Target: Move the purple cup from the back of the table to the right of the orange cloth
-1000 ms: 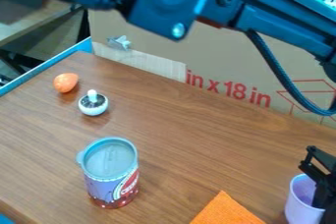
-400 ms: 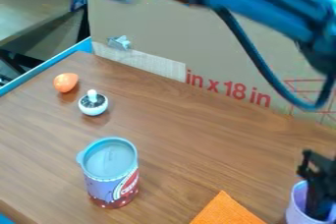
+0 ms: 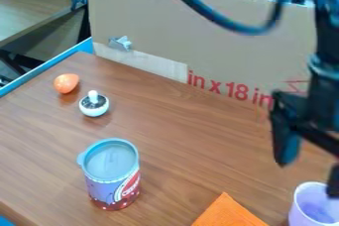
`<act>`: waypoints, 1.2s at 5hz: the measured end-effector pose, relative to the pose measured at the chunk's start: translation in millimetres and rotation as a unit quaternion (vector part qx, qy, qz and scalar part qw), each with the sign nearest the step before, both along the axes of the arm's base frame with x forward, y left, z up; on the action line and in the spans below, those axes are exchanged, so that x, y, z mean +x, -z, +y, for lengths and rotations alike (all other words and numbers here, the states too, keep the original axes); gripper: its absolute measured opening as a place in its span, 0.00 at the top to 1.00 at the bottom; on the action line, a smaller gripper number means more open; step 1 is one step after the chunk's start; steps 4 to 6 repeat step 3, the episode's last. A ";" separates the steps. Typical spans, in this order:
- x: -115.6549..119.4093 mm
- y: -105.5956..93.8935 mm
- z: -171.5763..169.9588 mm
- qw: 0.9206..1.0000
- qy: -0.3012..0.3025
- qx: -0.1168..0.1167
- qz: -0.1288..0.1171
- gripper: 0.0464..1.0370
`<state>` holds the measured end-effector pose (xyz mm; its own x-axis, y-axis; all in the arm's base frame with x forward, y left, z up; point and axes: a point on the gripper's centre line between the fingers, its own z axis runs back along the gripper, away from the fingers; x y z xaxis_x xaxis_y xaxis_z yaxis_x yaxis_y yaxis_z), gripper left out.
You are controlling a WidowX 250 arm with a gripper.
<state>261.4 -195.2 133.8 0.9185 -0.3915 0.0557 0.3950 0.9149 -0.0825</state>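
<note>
While the tool [image 3: 310, 173] hangs above the near R part of the bench [image 3: 179, 145], its two black fingers stand wide apart w/ nothing seen btwn them; it's just over the lilac cup [image 3: 303, 216], one fingertip overlapping the rim from where I stand, & can't tell if they touch. The cup is smooth, plastic-looking, round & open-topped, standing upright, mouth up, long axis approx. vertical. The bench has a wood-grain top, brown w/ darker streaks, & a blue edge strip [image 3: 39, 74] along the far L side. Well L of the cup, a cylindrical canister [image 3: 112, 185] stands upright too, w/ a translucent grey-blue lid [image 3: 111, 159], a small tab on its L side & a glossy purple-&-red wrap carrying an oval logo w/ pale lettering. Btwn canister & cup, nearer the cup, lies an orange cloth [image 3: 228, 212], matte, slightly textured, one pointed corner aimed away from me. Far L: a smooth orange egg-shaped piece [image 3: 66, 83], & just beside it a white round piece [image 3: 94, 105] w/ dark speckled top & stubby white knob pointing up. Behind, a cardboard panel [image 3: 198, 31] w/ big red printed characters, a pale tape strip [image 3: 142, 63] & a crinkled silvery bit [image 3: 120, 43].
</note>
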 end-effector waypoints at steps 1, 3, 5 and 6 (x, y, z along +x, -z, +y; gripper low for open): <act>-24.2 -14.3 41.9 0.995 -0.081 0.059 0.016 0.03; -49.5 -26.2 116.9 0.967 -0.223 0.105 0.067 0.04; -49.5 -26.2 116.9 0.967 -0.223 0.105 0.067 0.04; -49.5 -26.2 116.9 0.967 -0.223 0.105 0.067 0.04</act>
